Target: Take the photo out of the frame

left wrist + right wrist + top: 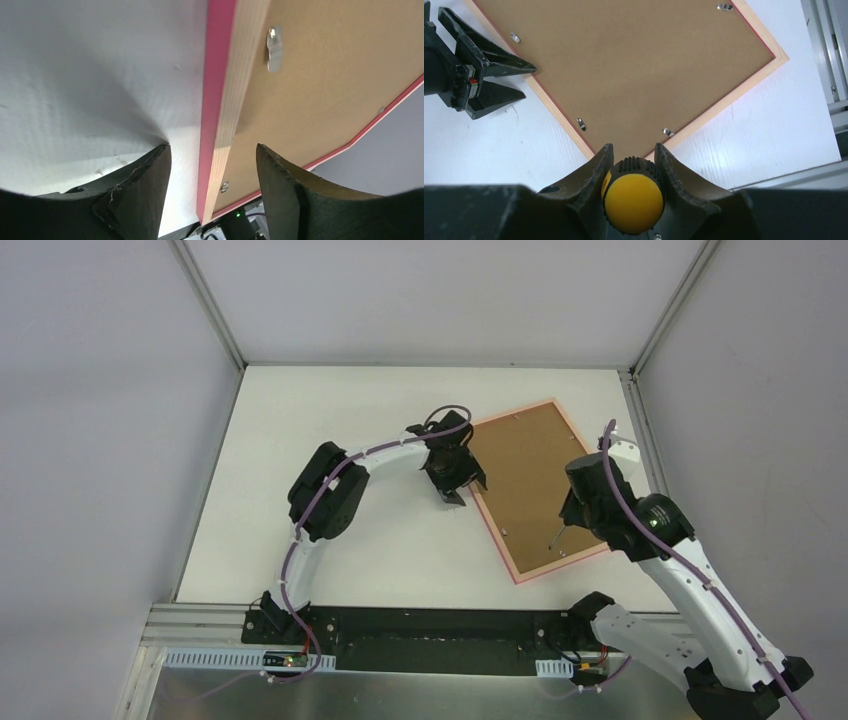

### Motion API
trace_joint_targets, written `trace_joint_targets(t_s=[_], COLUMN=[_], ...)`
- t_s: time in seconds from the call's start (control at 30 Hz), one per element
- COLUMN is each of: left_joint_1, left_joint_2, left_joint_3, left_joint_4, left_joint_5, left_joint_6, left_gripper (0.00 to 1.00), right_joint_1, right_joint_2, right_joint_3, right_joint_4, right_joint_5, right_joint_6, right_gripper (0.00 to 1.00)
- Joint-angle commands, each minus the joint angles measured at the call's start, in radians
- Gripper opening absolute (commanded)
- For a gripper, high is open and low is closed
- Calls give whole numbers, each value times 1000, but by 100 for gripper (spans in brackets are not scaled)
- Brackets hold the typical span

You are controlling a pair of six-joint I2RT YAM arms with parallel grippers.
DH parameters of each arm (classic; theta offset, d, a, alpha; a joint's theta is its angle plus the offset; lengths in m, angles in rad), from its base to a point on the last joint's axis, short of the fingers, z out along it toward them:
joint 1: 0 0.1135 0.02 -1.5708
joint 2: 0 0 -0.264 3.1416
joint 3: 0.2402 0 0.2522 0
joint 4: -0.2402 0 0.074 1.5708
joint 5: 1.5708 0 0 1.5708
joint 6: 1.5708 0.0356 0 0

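Frame point(501, 532) lies face-down on the table point(300, 440) in the top view, brown backing point(530, 475) up, photo hidden beneath. Left wrist: left gripper point(212, 150) spread astride the frame's pink edge; stiff, probably light, pinch there. Right wrist: right gripper point(633, 150) clamped on screwdriver point(634, 200) over the frame's corner.

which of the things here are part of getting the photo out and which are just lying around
In the job:
frame, face down; backing board; metal clips; screwdriver, held in right gripper; left gripper, open astride the frame's edge.

Lying about:
no loose item seen; only the table and its metal rail.
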Motion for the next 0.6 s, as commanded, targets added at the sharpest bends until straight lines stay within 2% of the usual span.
trace_joint_targets(t_s=[0.0,0.17,0.37,0.43,0.57], left_joint_1=[-80,-128,-157,-157,-124], left_joint_2=[-6,-37,-47,-53,-73], left_joint_3=[-9,-129,-214,-235,-271], left_joint_4=[-58,46,83,82,68], left_joint_5=[5,-19,-58,-79,-110], left_joint_6=[60,-46,-116,-105,12], left_gripper=[65,54,29,22,7], right_joint_1=[-7,-5,-6,-7,-6], right_joint_2=[-55,-95,-136,-146,-156], right_joint_3=[0,30,50,51,55], right_joint_4=[-75,-114,-161,-173,-192], right_joint_5=[-24,-41,-48,-55,-74], right_joint_6=[38,53,70,75,78], right_gripper=[0,0,0,0,0])
